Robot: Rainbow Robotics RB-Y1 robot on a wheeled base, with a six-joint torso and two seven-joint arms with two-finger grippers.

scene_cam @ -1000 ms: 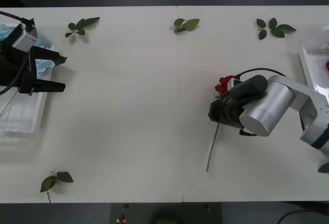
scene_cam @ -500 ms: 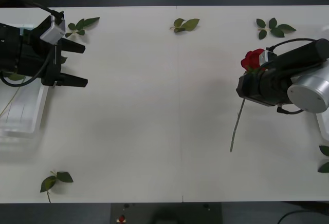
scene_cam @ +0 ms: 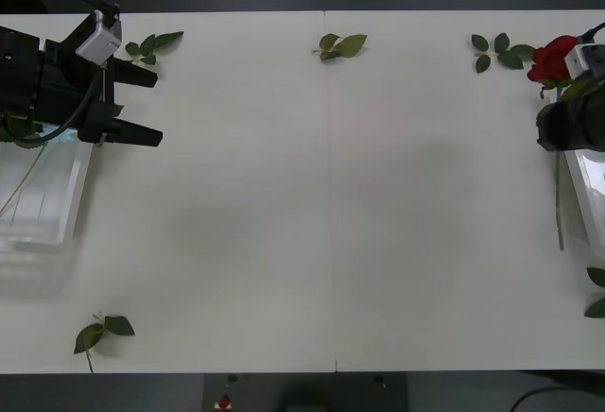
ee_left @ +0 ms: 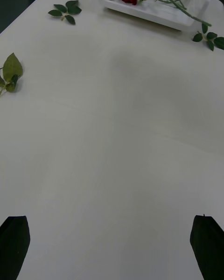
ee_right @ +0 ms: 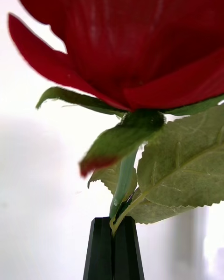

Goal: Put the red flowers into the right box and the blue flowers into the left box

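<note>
The right gripper pinches a red rose just under its bloom at the table's right edge, over the right box — light, its stem likely springy. The left gripper hovers spread by the left box.

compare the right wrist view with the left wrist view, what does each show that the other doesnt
Right wrist view alone: a close-up of the right gripper shut on a red rose, clamping its stem just below the bloom and leaves.

Left wrist view alone: the left gripper open over bare table, loose leaf sprigs along the table's edges, and across the table the right box with red bloom and green stems in it.

Both: the right gripper's fingers, a red bloom, green leaves and the white tabletop.
</note>
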